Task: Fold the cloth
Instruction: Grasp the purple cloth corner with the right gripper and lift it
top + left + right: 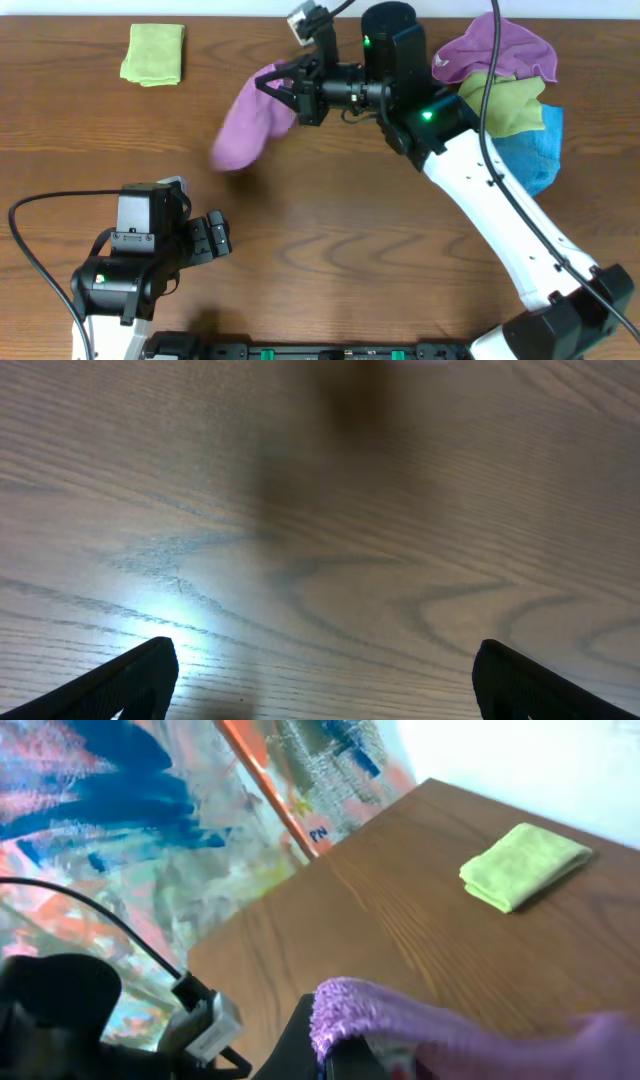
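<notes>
The right hand (287, 93) reached across to the far middle of the table (350, 230) and was clenched on the cloth (250, 125), a purple one, pinching it at its upper edge. From that grip the cloth trailed down and to the left as a long, loose shape. Its lower end was blurred in the overhead view, so I could not tell whether it touched the table. In the right wrist view the cloth (430, 1030) lay draped over the dark fingers (300, 1055) at the bottom of the picture, its fuzzy edge curled over them.

The left hand (214, 238) sat near the front left of the table, well apart from the cloth. It was released, with nothing in it. In the left wrist view its fingers (140, 678) showed only as two dark tips at the bottom corners, wide apart, with bare wood between them.

A green cloth (153, 53), folded into a neat rectangle, lay flat in the far left corner, apart from everything else. It also showed in the right wrist view (522, 866). At the far right, beside the right arm, lay a loose pile (505, 100) of purple, yellow-green and blue cloths, partly crossed by the arm's cable.
</notes>
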You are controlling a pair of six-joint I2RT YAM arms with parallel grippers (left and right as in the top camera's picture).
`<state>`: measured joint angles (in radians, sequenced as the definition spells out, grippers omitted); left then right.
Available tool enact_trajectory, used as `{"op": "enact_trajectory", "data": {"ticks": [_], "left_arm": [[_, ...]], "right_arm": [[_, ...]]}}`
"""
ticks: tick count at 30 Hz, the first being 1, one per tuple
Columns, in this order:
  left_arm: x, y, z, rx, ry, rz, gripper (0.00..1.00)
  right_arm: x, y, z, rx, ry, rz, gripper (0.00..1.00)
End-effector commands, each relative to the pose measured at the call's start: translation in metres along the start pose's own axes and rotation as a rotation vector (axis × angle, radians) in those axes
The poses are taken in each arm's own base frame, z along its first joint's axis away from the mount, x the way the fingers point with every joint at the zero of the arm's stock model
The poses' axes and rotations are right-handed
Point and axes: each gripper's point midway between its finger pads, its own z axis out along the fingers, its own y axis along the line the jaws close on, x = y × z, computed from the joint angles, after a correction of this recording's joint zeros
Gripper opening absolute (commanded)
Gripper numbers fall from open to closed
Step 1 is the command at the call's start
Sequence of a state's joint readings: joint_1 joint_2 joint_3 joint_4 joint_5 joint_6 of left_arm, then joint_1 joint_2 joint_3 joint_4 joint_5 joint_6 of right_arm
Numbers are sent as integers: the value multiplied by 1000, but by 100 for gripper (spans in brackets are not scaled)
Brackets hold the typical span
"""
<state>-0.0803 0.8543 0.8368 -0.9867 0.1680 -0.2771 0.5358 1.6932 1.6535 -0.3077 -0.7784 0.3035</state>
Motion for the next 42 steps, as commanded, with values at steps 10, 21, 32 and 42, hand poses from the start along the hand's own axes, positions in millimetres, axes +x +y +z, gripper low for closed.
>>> {"op": "enact_trajectory", "data": {"ticks": [10,21,32,42], "left_arm": [[-2,4,0,-20,-14,-10,95],[-8,2,0,-11,-38,-7,95],[-13,-1,9,-7,-22,-9,95],[-4,3,13,-24,32,-26,95]], "right_arm": [[99,-90,-43,474,327,265,1],[24,-105,-10,401,60,-22,1],[-98,-113,21,267,-488,-183,1],[115,-147,12,466,345,311,35]]}}
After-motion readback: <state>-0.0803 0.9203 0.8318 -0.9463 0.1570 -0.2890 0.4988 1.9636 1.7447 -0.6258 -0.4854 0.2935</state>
